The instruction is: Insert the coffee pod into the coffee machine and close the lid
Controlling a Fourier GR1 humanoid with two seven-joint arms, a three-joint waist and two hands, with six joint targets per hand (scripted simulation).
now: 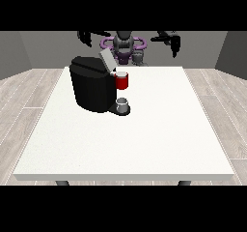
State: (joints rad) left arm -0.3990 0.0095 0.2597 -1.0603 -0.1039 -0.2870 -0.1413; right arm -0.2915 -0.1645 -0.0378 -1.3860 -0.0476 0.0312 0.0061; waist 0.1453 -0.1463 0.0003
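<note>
A black coffee machine [91,88] stands on the white table [144,139] at the left of its middle. Its grey lid [107,60] is tilted up and open. A red pod holder [122,81] juts from the machine's front, with a pale pod top showing in it. Below it a grey cup [123,103] sits on the machine's drip base. The hand at the view's left [86,36] is raised high behind the machine, away from it. The hand at the view's right [172,41] also hangs high, far from the machine, with fingers pointing down and nothing in it.
The robot's torso [123,46] stands behind the table's far edge. Wooden floor surrounds the table. White tabletop stretches to the right of the machine and towards the front edge.
</note>
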